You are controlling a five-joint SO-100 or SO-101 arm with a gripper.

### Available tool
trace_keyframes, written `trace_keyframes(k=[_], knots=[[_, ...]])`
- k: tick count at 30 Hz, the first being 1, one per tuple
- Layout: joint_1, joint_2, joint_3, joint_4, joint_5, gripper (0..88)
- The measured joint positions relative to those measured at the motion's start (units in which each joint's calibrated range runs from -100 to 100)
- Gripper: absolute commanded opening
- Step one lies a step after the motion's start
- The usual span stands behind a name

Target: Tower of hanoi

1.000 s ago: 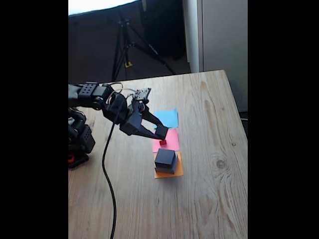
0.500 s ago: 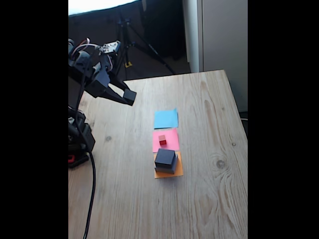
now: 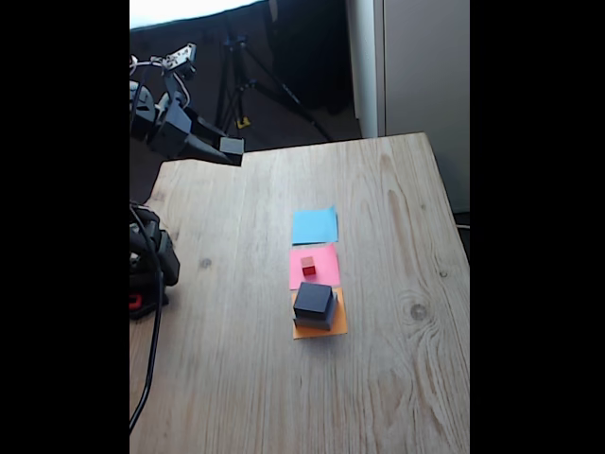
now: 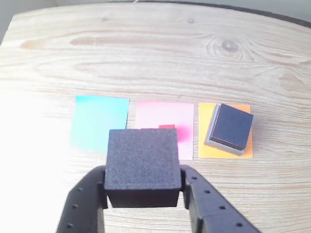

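Since a second ago I have pulled well back from the paper squares, rising to the far left corner of the wooden table [image 3: 378, 378] in the fixed view, and I carry one dark block [image 4: 142, 165] with me. My gripper [image 4: 143, 187] is clamped on it, one finger on each side, as the wrist view shows; in the fixed view the same block [image 3: 232, 146] sits at my tip, high above the table edge.

Three paper squares lie in a row, none overlapping: one blue square [image 3: 315, 225], one pink square [image 3: 315, 266], one orange square [image 3: 319, 323]. On the pink one rests the single tiny red cube [image 3: 308, 267], which has not shifted; from my wrist it peeks out just past the held block [image 4: 166, 126]. On the orange one stand two dark blocks, stacked: the top block [image 3: 313, 301] sits on a wider bottom block [image 3: 316, 323], whose paler rim shows beneath it in the wrist view [image 4: 214, 144]. That stack is likewise unmoved. The blue square is bare.

So I count four blocks: three dark, one red.
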Motion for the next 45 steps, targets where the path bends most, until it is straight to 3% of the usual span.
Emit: trace_keyframes(k=[8, 23, 34, 45], knots=[[-4.3, -5.5, 30.6, -21.4, 9.7, 3.0], [-12.8, -1.5, 74.3, -70.3, 10.2, 3.3], [-14.5, 19.1, 78.2, -99.8, 10.2, 3.5], [-15.9, 32.0, 78.1, -113.8, 10.2, 3.2]])
